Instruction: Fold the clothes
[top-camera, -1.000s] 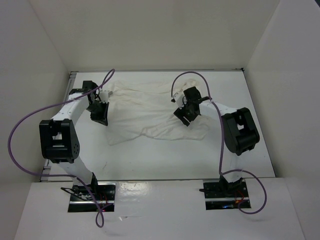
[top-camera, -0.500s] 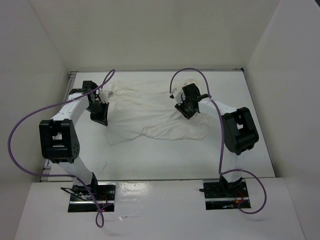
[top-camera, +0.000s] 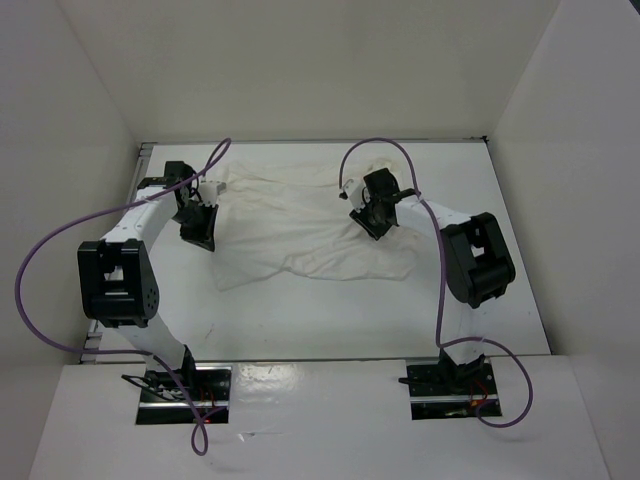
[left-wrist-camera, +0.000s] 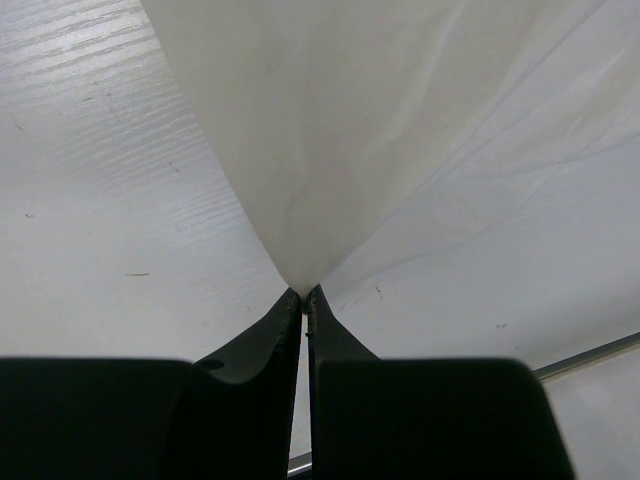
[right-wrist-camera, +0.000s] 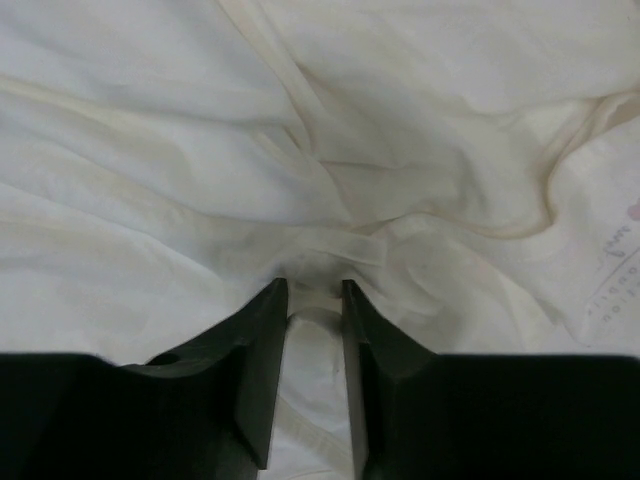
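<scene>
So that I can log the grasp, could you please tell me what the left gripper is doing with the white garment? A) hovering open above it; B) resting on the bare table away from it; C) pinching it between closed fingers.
C: the left gripper has its fingers closed on a point of the garment, which fans out from the tips.

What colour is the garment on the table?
The garment is plain white; the top external view shows it best.
</scene>
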